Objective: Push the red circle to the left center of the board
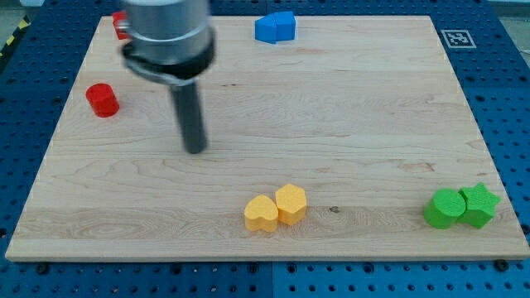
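Observation:
A red circle block [103, 100] sits near the board's left edge, in the upper left part of the view. My tip [195, 151] is moving just over the wood to the right of it and a little lower, about a hand's width away, not touching it. A second red block [120, 26] shows at the top left corner, mostly hidden behind the arm's body.
Two blue blocks lie together at the top edge, centre. A yellow heart [262, 213] and a yellow hexagon [291, 203] touch near the bottom centre. A green circle [445, 208] and a green star [479, 204] touch at the bottom right. The wooden board [348, 124] lies on a blue perforated table.

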